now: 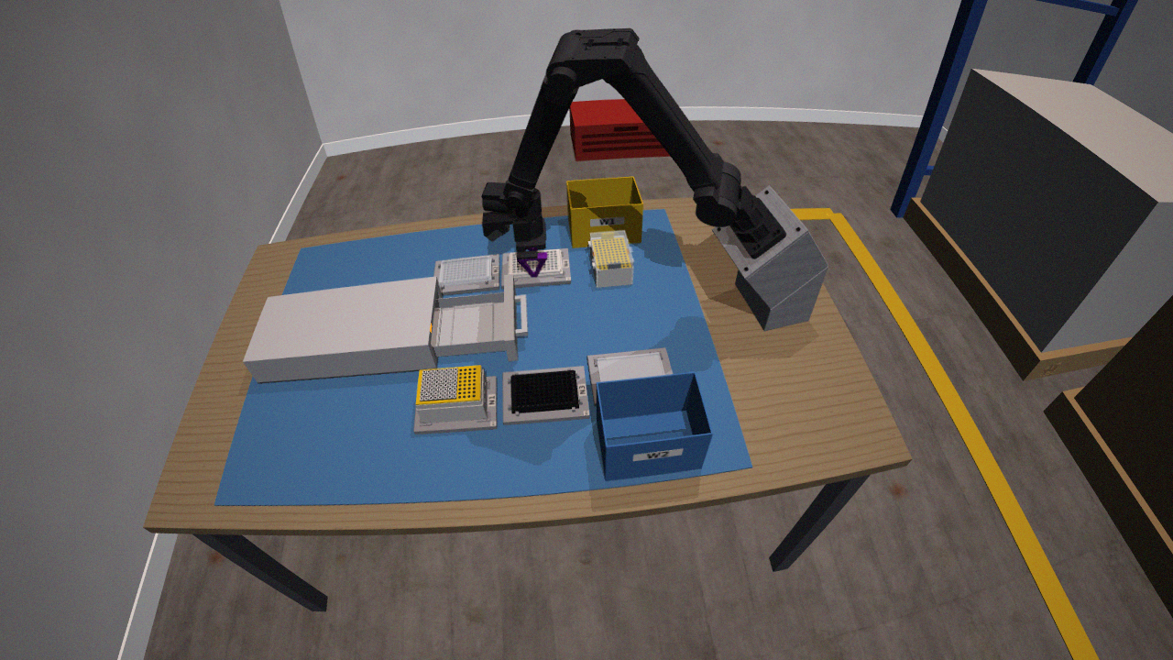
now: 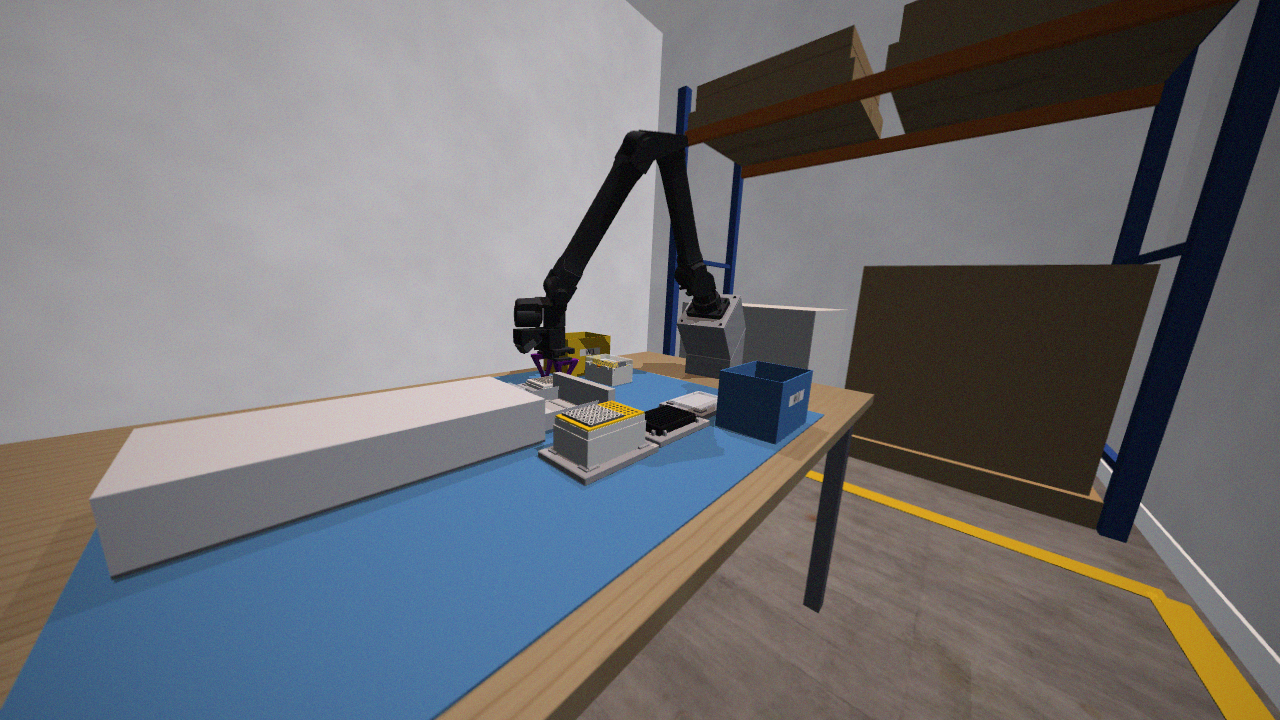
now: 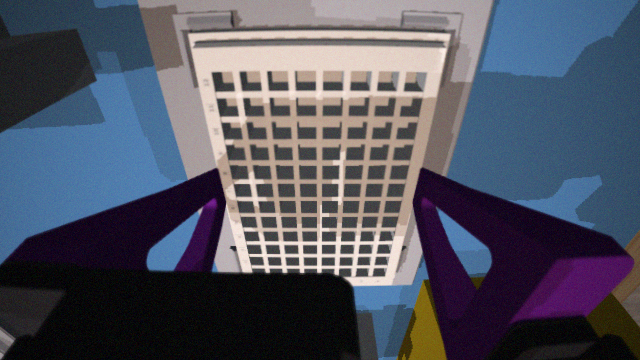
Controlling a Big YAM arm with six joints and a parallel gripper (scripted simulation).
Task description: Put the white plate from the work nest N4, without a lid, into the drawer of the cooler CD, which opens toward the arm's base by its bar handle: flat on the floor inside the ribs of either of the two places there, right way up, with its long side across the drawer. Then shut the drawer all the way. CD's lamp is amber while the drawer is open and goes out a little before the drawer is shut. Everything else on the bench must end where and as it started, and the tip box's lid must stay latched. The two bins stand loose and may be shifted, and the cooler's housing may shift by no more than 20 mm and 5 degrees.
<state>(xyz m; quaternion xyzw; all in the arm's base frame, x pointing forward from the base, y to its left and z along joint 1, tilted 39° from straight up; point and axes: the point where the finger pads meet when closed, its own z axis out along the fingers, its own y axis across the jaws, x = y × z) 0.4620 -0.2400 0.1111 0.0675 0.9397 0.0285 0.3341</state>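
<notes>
- The gripper (image 3: 320, 210) is down over the white plate (image 3: 315, 150), its purple fingers pressed to the plate's two long sides; it is clamped on the plate.
- The plate lies flat in its grey nest (image 1: 565, 277) at the back of the blue mat (image 1: 328, 443), between another white plate (image 1: 466, 271) and a small yellow-topped box (image 1: 610, 256). It bears no lid and, as far as the wrist view shows, is not yet lifted.
- The cooler (image 1: 344, 326) lies long across the mat, with its drawer (image 1: 476, 324) pulled out toward the arm's base and the bar handle (image 1: 520, 315) free. A small amber spot (image 1: 430, 328) shows at the housing's edge, likely the lamp.
- The drawer floor looks bare, with room for the plate.
- Done, by my reading: drawer opened, plate grasped.
- Left: lift the plate out of the nest, carry it to the drawer, set it flat inside the ribs with its long side across, let go, then push the drawer fully shut.
- The yellow bin (image 1: 605, 209) stands just behind the nest; the lift should stay off it.
</notes>
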